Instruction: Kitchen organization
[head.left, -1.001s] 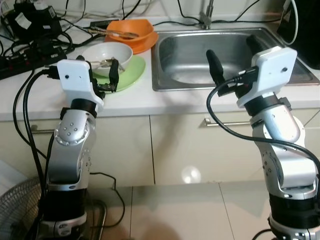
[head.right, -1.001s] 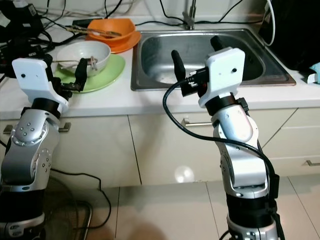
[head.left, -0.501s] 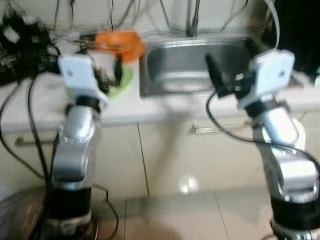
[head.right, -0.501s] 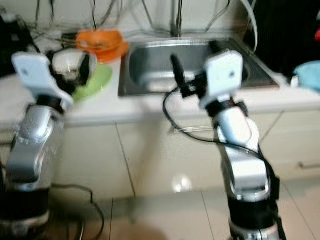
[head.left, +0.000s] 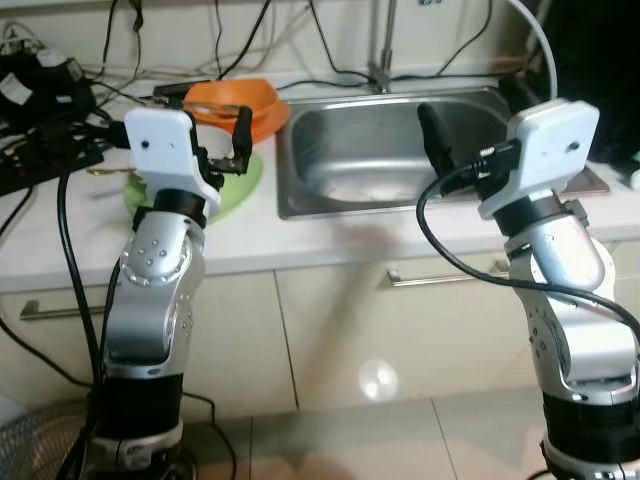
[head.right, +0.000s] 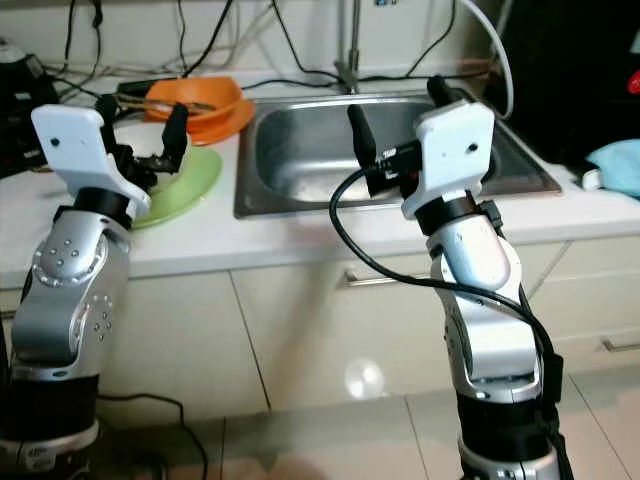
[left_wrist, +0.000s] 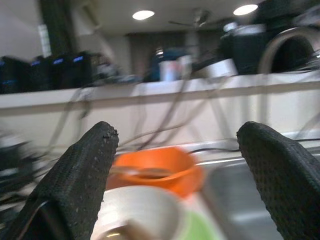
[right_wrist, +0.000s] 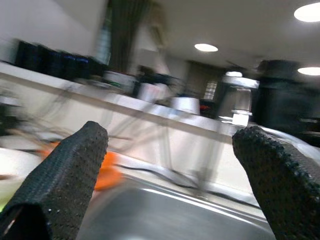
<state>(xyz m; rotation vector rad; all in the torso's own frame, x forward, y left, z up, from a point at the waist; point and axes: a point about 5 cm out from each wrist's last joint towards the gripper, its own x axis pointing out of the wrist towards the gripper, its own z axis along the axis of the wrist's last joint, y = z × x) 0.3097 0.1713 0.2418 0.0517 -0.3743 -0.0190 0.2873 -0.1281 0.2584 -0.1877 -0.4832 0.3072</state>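
Closer to worktop edge than a second ago, view steadied.
Left gripper (head.left: 222, 140) spread empty over white bowl (left_wrist: 137, 212); right gripper (head.right: 395, 115) spread empty above sink (head.left: 330, 195); approach seemingly still under way.

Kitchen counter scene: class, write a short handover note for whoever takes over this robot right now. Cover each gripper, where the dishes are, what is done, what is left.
Left gripper: jaws open, empty, raised over the green plate.
Right gripper: jaws open, empty, raised in front of the sink.
Dishes: the white bowl sits on the green plate; the orange bowl stands behind them, left of the sink, with utensils lying in it.
Done: nothing moved that the pictures can show; the sink looks empty.
Left: all dishes still on the counter; presumably the white bowl comes first.
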